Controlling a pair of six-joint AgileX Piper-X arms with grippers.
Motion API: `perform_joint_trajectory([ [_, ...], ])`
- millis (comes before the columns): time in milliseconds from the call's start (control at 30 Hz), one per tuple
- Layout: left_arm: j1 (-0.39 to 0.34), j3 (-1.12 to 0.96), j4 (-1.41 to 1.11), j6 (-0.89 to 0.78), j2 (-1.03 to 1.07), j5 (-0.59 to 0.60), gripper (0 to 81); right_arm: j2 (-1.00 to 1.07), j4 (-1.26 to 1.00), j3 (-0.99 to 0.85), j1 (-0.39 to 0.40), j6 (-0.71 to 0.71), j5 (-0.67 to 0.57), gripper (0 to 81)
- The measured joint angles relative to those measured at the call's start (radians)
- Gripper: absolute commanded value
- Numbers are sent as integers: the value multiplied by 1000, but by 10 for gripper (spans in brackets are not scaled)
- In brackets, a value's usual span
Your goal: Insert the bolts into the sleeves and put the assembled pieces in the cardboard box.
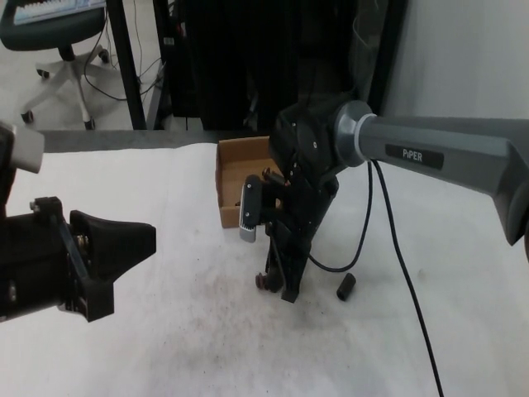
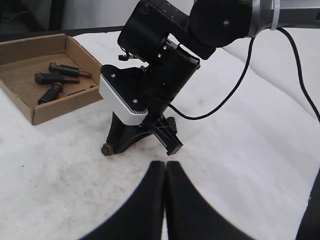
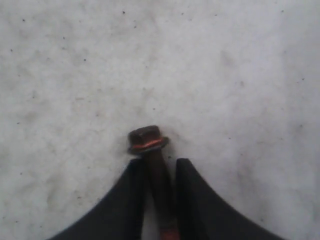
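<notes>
My right gripper point(image 1: 277, 288) stands fingers-down on the white bench, just in front of the cardboard box point(image 1: 225, 178). Its fingers point(image 3: 135, 172) are shut on the shaft of a rusty bolt point(image 3: 147, 140), whose flanged head pokes out past the tips at the bench surface point(image 2: 106, 149). A black sleeve point(image 1: 345, 287) lies loose on the bench to the right of that gripper. The box point(image 2: 65, 102) holds three assembled pieces point(image 2: 57, 78). My left gripper point(image 2: 165, 167) hovers at the near left point(image 1: 136, 240), shut with nothing between its fingers.
A black cable point(image 1: 397, 248) trails from the right arm across the bench to the front edge. The white bench cover point(image 1: 182, 331) is speckled with dirt in the middle. Behind the bench are an office chair point(image 1: 62, 50) and dark frame posts.
</notes>
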Motion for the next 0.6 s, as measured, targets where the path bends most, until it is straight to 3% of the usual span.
perform_joint_trajectory([
  [233,0,0,0,0,0,-7,3,-3,-5,0,33,11,67,9],
  [433,0,0,0,0,0,-7,3,-5,-5,0,59,143,59,9],
  [600,0,0,0,0,0,-7,3,-9,2,0,80,169,91,17],
])
